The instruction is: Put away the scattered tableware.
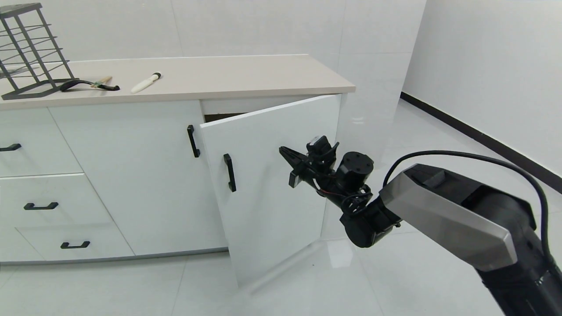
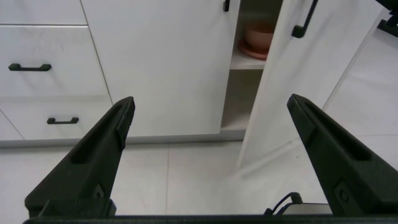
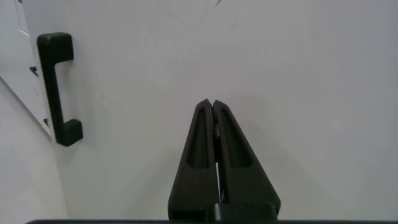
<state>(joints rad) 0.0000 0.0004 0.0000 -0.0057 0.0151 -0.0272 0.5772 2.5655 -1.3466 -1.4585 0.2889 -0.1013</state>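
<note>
Scattered tableware lies on the countertop [image 1: 228, 74]: a black ladle [image 1: 88, 84], a wooden-handled utensil [image 1: 102, 81] and a white-handled utensil [image 1: 146, 82]. The right-hand cabinet door [image 1: 272, 184] stands partly open. My right gripper [image 1: 284, 153] is shut with nothing in it, its tip close to the door's outer face, right of the black door handle [image 1: 229, 172]. The right wrist view has the shut gripper [image 3: 212, 107] before the door panel [image 3: 298, 74], with the handle [image 3: 56, 87] off to one side. My left gripper [image 2: 211, 102] is open, low, facing the cabinet opening, where pink bowls [image 2: 258, 38] sit on a shelf.
A black wire rack [image 1: 30, 48] stands at the counter's far left. Drawers with black handles [image 1: 40, 206] fill the cabinet's left side. White tiled floor [image 1: 395, 281] lies open to the right, up to a wall with a dark skirting [image 1: 483, 140].
</note>
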